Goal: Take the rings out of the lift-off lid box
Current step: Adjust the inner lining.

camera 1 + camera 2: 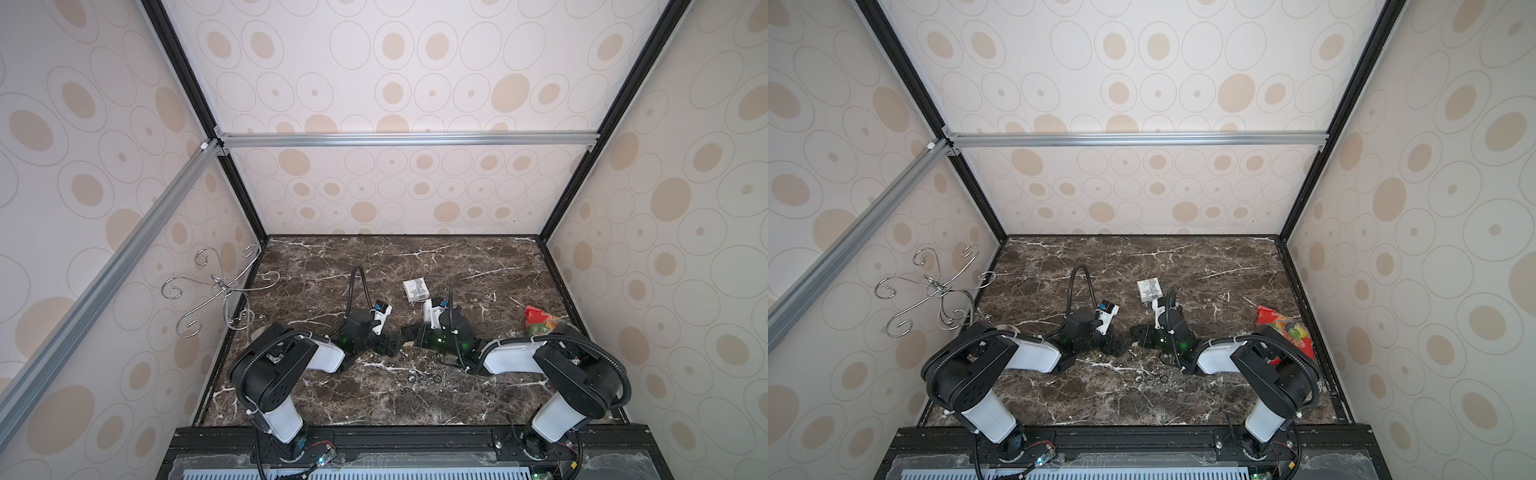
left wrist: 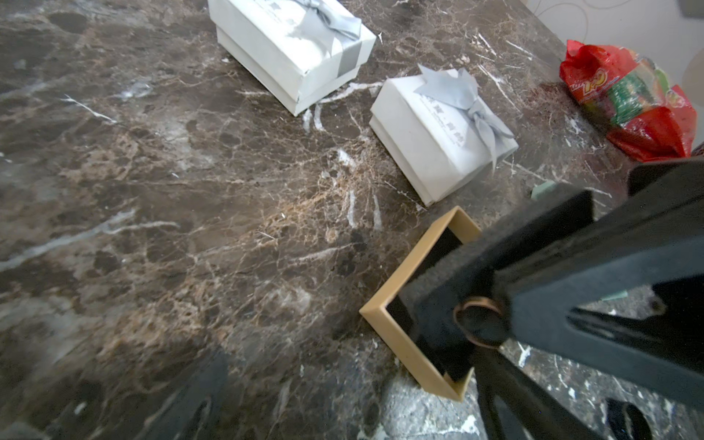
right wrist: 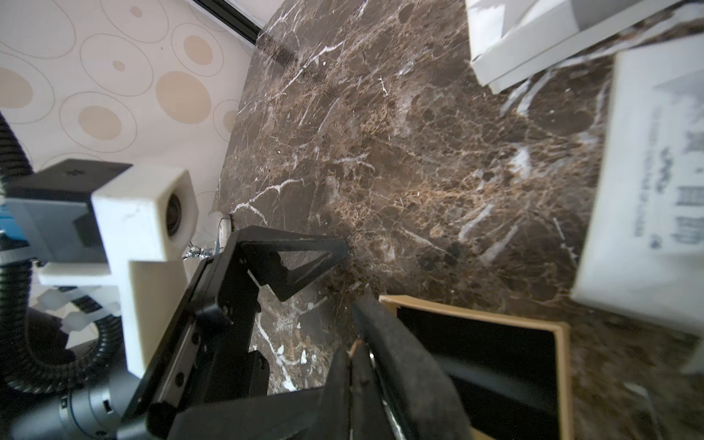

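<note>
The right fingers [image 3: 341,381] are pressed together on a thin copper-toned ring [image 2: 478,303]. The ring sits against a black foam pad [image 2: 476,259] that is tilted up out of a tan box [image 2: 384,331] with no lid on it. Whether the pad is caught in the grip too cannot be told. In the right wrist view only a sliver of the ring's edge shows at the fingertips.

The left fingers [image 3: 297,263] stand wide apart and hold nothing, just beside the tan box and nearly tip to tip with the right ones.

Both arms are folded with elbows raised. Their forearms reach inward and low over the middle of the tabletop [image 1: 415,257], so the wrists face each other. In both top views they cover the tan box almost wholly.

Three more rings [image 1: 424,379] lie in a short row on the tabletop, nearer the arm bases than the fingers, apart from the box. They are tiny dark hoops there, too small to show detail.

Two white gift boxes with grey bows sit beyond the tan box. The nearer gift box [image 2: 438,141] is hidden under the right wrist in the top views, and the farther gift box [image 2: 297,49] is in plain sight. A red snack bag [image 2: 628,103] lies at the right edge, partly behind the right elbow. A curly wire stand [image 1: 220,286] rises at the left edge.
</note>
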`<state>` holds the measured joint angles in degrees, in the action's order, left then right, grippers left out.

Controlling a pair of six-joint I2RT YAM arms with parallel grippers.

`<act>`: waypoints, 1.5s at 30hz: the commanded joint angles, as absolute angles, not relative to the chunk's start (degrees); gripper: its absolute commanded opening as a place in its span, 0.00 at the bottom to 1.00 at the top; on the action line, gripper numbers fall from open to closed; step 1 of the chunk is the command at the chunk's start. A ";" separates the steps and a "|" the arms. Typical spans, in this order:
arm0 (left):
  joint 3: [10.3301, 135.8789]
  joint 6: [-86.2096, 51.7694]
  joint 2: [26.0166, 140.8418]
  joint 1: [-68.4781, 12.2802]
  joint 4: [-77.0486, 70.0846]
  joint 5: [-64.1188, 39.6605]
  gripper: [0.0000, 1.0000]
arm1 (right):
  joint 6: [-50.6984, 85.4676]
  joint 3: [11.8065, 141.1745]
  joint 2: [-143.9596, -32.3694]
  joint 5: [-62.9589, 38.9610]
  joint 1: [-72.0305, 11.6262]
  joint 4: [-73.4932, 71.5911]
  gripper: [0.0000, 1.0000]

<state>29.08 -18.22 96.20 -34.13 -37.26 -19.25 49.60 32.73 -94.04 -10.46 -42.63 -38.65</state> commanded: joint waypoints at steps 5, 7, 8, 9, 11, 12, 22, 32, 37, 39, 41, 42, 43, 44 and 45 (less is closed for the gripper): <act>29.44 -18.83 96.68 -34.14 -38.32 -19.89 1.00 | 52.35 31.39 -95.14 -11.40 -42.02 -42.21 0.00; 29.43 -18.73 96.68 -34.15 -38.32 -19.95 1.00 | 52.65 31.15 -95.10 -11.51 -41.84 -42.27 0.00; 29.35 -18.72 96.59 -34.14 -38.32 -19.90 1.00 | 52.71 31.02 -95.03 -11.51 -41.84 -42.15 0.00; 29.30 -18.80 96.53 -34.11 -38.24 -19.88 1.00 | 52.73 30.87 -94.92 -11.43 -41.78 -42.05 0.00; 29.35 -18.69 96.34 -34.17 -38.15 -19.83 1.00 | 52.89 30.60 -94.67 -11.38 -41.67 -41.92 0.00; 29.30 -18.67 96.33 -34.11 -38.07 -19.83 1.00 | 52.91 30.42 -94.58 -11.34 -41.66 -41.86 0.00; 29.31 -18.15 95.66 -34.10 -37.49 -19.43 1.00 | 55.67 27.87 -95.95 -13.34 -39.88 -47.46 0.00; 30.07 -17.60 95.43 -34.04 -37.08 -18.90 1.00 | 56.52 28.47 -98.12 -15.53 -39.64 -49.42 0.00; 30.21 -17.67 95.80 -34.07 -37.18 -18.88 1.00 | 57.21 28.58 -99.17 -16.34 -39.55 -50.51 0.00; 30.30 -17.50 95.71 -34.07 -37.00 -18.81 1.00 | 57.29 28.65 -99.46 -16.79 -39.55 -51.09 0.00; 30.40 -17.46 95.87 -34.08 -36.91 -18.70 1.00 | 57.60 28.48 -99.74 -17.20 -39.38 -52.25 0.00; 30.38 -17.42 95.97 -34.05 -36.96 -18.61 1.00 | 57.77 28.25 -99.96 -17.45 -39.34 -53.24 0.00; 30.33 -17.42 96.04 -34.05 -37.00 -18.57 1.00 | 57.99 27.86 -100.17 -17.65 -39.29 -54.52 0.00; 30.34 -17.41 96.15 -34.02 -37.00 -18.55 1.00 | 58.37 27.45 -100.49 -17.84 -39.11 -56.17 0.00; 30.32 -17.43 96.23 -34.07 -37.08 -18.53 1.00 | 58.81 27.10 -100.92 -18.27 -38.94 -57.59 0.00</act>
<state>29.08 -18.17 96.20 -34.13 -37.23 -19.11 56.84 28.18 -99.66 -16.97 -39.59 -52.07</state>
